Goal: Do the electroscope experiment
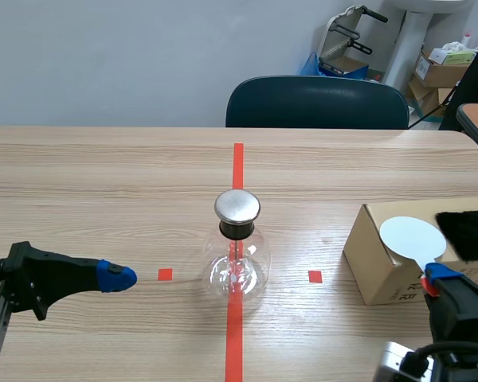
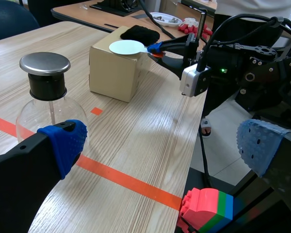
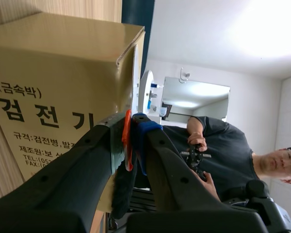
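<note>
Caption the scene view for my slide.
Glass electroscope stands centre; right gripper grips the white disc lying on the cardboard box; left gripper open.

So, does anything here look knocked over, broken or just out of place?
Nothing stands out. The glass electroscope stands upright on the red tape line. The cardboard box sits flat, with the white disc and black fur resting on top. The right tool grips the disc's orange handle; the left tool is open.
</note>
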